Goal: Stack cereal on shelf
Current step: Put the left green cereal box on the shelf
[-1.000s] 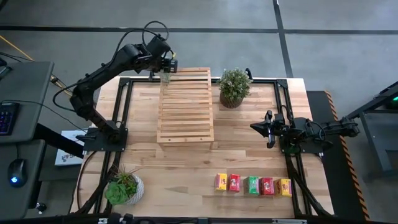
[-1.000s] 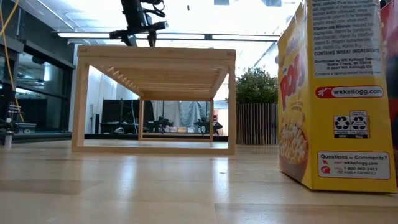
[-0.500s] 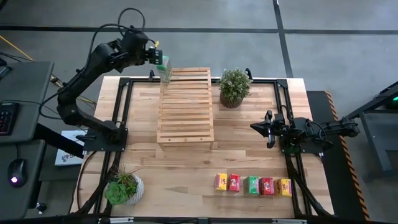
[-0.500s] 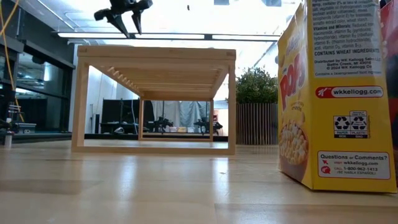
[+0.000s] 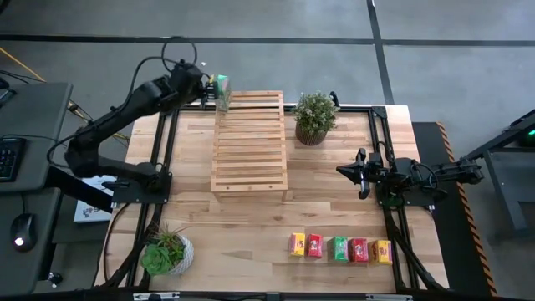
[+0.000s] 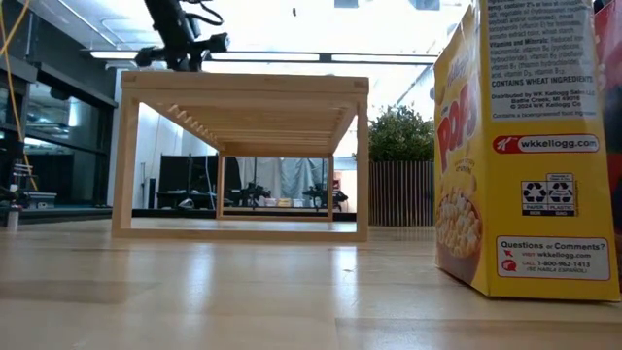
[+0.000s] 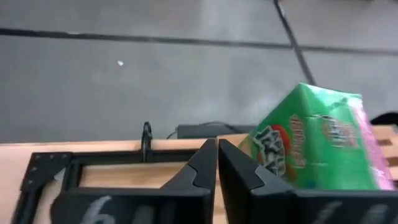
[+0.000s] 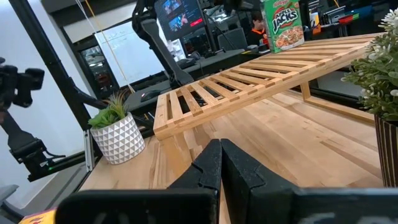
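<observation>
The tabletop (image 5: 192,167) carries the shelf (image 5: 249,142) near its far edge. A green box (image 5: 223,90) stands upright on the shelf's far left corner. Five more boxes (image 5: 340,248) sit in a row near the front right. The left gripper (image 5: 206,84) hovers just beside the green box, fingers closed on nothing. The right gripper (image 5: 361,174) rests at the right side, fingers closed.

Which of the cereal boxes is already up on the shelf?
The green cereal box, standing upright at the far left corner of the shelf beside the left hand. The other five boxes sit in a row on the table's near right.
</observation>
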Controlling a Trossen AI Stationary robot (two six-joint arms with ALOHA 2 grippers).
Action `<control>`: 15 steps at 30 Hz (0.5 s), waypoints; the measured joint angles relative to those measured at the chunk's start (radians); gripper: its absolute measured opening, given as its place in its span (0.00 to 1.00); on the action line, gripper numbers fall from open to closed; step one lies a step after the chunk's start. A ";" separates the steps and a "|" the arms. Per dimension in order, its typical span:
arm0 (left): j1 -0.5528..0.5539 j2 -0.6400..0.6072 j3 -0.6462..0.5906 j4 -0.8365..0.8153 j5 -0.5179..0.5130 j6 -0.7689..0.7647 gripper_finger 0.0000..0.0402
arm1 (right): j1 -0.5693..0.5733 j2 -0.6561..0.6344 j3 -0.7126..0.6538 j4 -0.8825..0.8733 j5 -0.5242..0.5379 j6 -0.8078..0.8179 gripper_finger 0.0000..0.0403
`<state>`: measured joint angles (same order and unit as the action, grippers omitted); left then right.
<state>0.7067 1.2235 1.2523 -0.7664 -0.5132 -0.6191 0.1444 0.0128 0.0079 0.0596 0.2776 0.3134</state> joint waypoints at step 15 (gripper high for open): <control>0.014 -0.034 -0.182 0.212 0.160 0.021 0.00 | 0.000 0.000 0.000 0.000 0.000 0.000 0.00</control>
<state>0.7204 1.1892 1.0698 -0.5544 -0.3533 -0.5980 0.1446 0.0128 0.0082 0.0595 0.2777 0.3132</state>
